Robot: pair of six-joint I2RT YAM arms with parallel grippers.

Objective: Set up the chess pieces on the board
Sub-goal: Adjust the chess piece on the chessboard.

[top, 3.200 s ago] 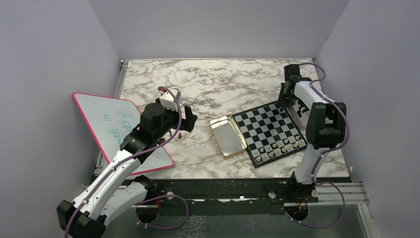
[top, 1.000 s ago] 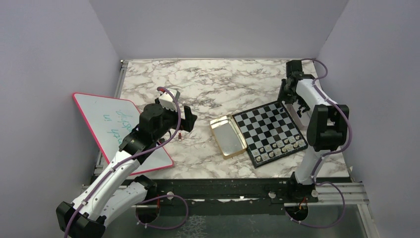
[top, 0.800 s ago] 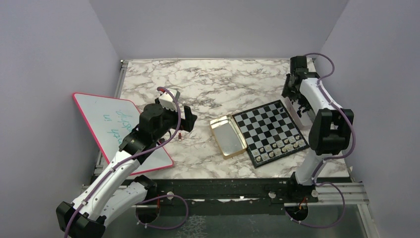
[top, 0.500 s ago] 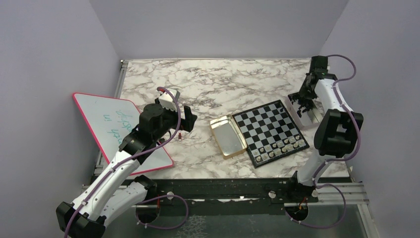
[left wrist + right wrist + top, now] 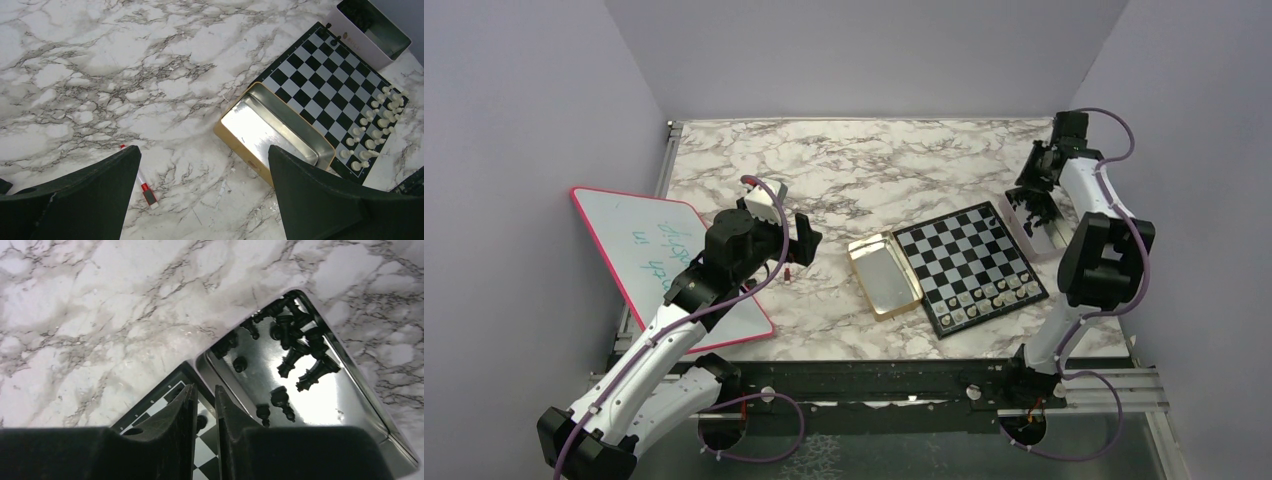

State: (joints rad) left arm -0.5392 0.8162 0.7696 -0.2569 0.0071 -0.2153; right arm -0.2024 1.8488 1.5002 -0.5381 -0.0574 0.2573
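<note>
Top external view: a marble desk [image 5: 844,170] carries the board [image 5: 964,255] right of centre, turned at an angle.
Board: black and pale grey checks with a thin black border; its left edge is just beside the gold tin [image 5: 884,277] and its far right corner is just beside the silver tin [image 5: 382,412].
White pieces [image 5: 376,125]: upright in two rows along the board edge nearest the arm bases.
Black pieces on board [image 5: 333,31]: two, upright on the far corner squares next to the silver tin.
Black pieces in tin [image 5: 295,352]: jumbled on the silver tin's shiny floor, most of them bunched at one end and a few scattered.
Gold tin: open, with its bright inside facing up.
Left jaws: spread wide and gripping nothing, above the desk between the whiteboard and the gold tin.
Right jaws: only a narrow slit between them with nothing gripped in it, above the board corner where it meets the silver tin.
Red marker [image 5: 145,189]: lying on the desk below the left jaws, well apart from the board.
Whiteboard [image 5: 664,262]: pink-rimmed, at the desk's left side, partly under the left arm [image 5: 724,255].
</note>
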